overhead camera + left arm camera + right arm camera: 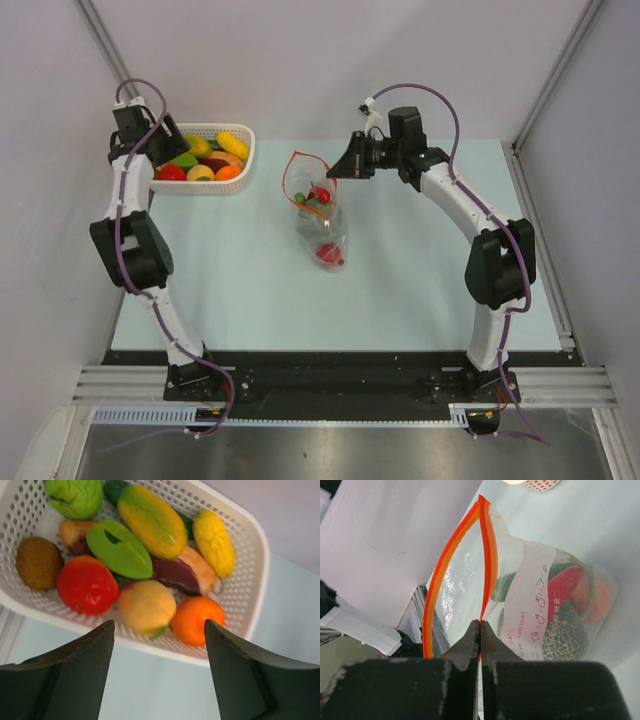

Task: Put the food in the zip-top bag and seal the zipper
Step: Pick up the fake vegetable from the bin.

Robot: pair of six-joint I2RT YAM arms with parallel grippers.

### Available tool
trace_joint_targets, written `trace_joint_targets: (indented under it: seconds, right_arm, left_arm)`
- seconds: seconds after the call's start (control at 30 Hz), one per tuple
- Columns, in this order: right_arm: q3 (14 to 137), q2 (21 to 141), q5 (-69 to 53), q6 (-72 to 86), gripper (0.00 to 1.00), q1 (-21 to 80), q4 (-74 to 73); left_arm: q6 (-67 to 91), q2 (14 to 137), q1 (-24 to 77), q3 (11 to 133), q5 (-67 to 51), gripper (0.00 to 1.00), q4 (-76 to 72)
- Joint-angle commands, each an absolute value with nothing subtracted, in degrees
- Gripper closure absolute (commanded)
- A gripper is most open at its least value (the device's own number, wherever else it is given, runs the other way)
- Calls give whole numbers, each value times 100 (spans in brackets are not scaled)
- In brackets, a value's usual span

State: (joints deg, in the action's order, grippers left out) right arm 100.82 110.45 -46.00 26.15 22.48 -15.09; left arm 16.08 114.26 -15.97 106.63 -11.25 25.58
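The food [146, 605] lies piled in a white lattice basket [252, 595]: a red tomato [86, 584], an orange [197, 619], yellow corn [213, 542] and several others. My left gripper [159, 630] hovers open above the basket's left end, holding nothing. The zip-top bag [322, 225] lies mid-table with its mouth open, red and green pieces [565, 587] inside. My right gripper [480, 623] is shut on the zipper [487, 555], pinching one orange strip and lifting the mouth into a loop [297, 175].
The basket sits at the table's far left, close to the left wall. A white label with printing [532, 605] covers part of the bag. Bare pale-blue tabletop [420, 270] lies between bag and arm bases.
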Motion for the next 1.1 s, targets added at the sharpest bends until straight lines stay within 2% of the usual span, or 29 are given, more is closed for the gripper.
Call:
trace_joint_targets:
  seconds: [0.0,0.1,0.23,0.5,0.57,0.67,1.07]
  right_arm:
    - [10283,11083,-4685,2531,100,2215,-1371]
    - [10336,11135,-4658,2514,100,2189,-1397]
    - [10371,11180,-4623,2479,100,2162,-1441]
    - [10354,11224,-4614,2470,100,2109,-1477]
    - [10345,11241,-4614,2478,100,2092,-1477]
    - [10354,11267,-4641,2505,100,2083,-1450]
    - [10345,11391,-4737,2602,100,2065,-1398]
  left_arm:
    - [1125,12268,-1661,11914,-598,28,2426]
    - [1134,12830,-1661,12469,-457,36,2434]
    - [1063,13245,-1670,12727,-536,36,2365]
    - [993,13395,-1740,12621,-721,31,2425]
    - [801,13342,-1784,12612,-651,24,2504]
    - [537,13307,-1854,12604,-554,19,2619]
    - [765,13543,-2083,12725,-694,18,1723]
